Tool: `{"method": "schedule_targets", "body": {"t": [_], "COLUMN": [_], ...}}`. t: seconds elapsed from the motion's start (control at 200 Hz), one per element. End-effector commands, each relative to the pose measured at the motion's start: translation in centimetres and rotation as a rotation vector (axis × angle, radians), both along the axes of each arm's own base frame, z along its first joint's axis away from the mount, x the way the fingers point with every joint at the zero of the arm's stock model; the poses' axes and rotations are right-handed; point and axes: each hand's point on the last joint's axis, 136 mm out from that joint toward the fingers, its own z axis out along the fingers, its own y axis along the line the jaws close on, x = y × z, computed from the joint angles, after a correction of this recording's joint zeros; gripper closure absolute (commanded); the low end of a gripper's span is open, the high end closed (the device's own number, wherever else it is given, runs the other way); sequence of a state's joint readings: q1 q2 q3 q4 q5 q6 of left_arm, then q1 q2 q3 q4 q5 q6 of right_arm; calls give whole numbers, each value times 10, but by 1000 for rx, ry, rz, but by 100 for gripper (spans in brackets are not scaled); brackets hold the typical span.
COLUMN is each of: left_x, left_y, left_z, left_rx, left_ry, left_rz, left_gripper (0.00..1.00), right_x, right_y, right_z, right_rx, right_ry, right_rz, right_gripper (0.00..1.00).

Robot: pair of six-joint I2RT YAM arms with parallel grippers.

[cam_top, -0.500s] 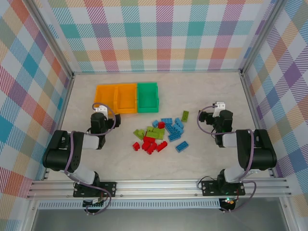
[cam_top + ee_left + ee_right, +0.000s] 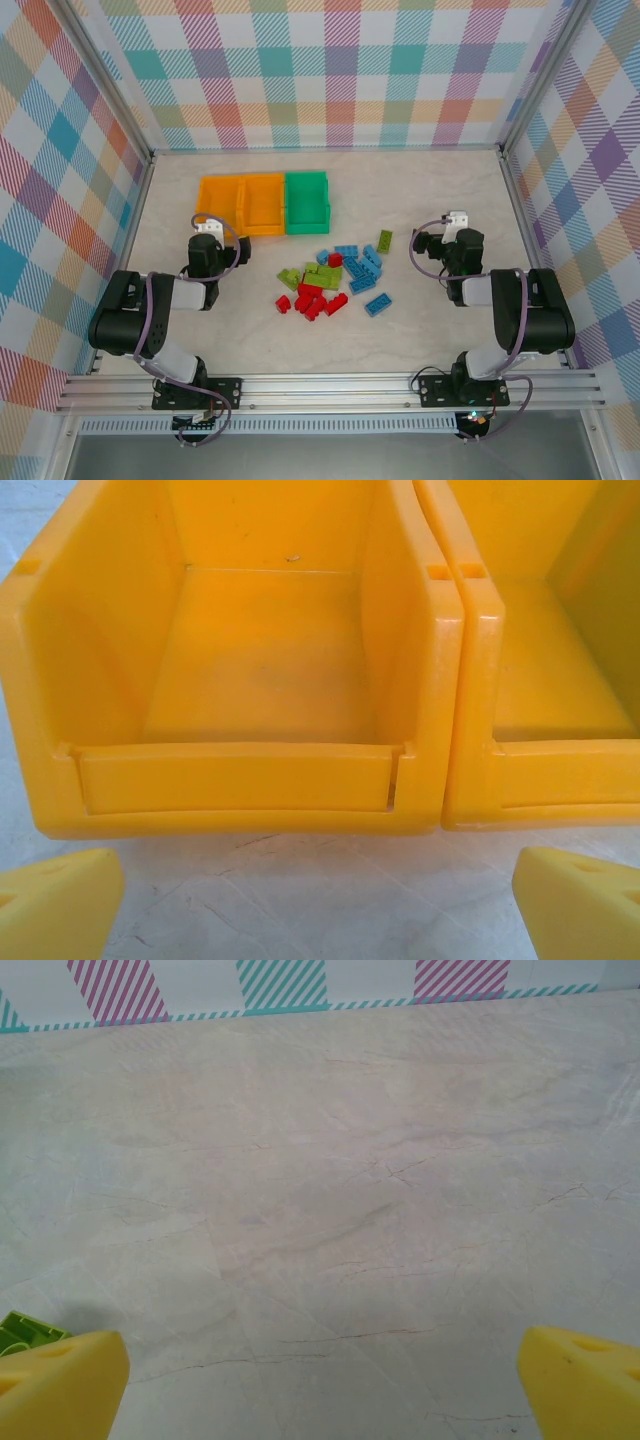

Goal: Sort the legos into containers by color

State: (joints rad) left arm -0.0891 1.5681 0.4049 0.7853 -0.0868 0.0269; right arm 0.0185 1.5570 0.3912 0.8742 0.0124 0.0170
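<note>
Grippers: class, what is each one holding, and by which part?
Nothing. The left gripper stands open before an orange bin; the right gripper stands open over the table.

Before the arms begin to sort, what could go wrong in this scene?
1. The legos lie in a loose mixed cluster, with red, blue and green bricks touching. A grasp may well take two colours at once or scatter the neighbours.
2. The left orange bin and the middle orange bin look alike and stand wall to wall, so a brick could easily drop into the wrong one.
</note>
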Motion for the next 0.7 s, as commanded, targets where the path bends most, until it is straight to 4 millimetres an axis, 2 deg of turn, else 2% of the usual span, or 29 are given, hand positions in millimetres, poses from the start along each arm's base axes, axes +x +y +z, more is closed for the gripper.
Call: {"method": "schedule_targets", "body": {"t": [0.0, 0.11, 0.165, 0.265, 0.34, 0.435, 0.555, 0.63, 0.695], "left_x": [8, 8, 8, 8, 7, 5, -9, -19, -26], "left_y": [4, 4, 4, 4, 4, 1, 0, -2, -17], "left_z": [11, 11, 12, 12, 13, 20, 50, 81, 114], "left_rx": [1, 2, 2, 4, 6, 27, 54, -4, -131], "left_ry": [-32, -31, -34, -36, -41, -50, -71, -97, -139], "left_rz": [0, 0, -1, -1, -1, -3, 25, 60, 29], "left_gripper": [0, 0, 0, 0, 0, 0, 0, 0, 0], "right_x": [2, 1, -4, -26, -47, -72, -105, -124, -137], "right_y": [2, 4, 1, -13, -22, 2, 36, 62, 85], "right_z": [7, 10, 22, 54, 66, 83, 91, 93, 89], "right_rx": [3, 2, -3, -8, 120, 275, 421, 474, 487], "right_ry": [-30, -45, -83, -154, -83, 11, 156, 257, 346], "right_rz": [21, 35, 20, -84, -184, -102, 16, 108, 174], "right_gripper": [0, 0, 0, 0, 0, 0, 0, 0, 0]}}
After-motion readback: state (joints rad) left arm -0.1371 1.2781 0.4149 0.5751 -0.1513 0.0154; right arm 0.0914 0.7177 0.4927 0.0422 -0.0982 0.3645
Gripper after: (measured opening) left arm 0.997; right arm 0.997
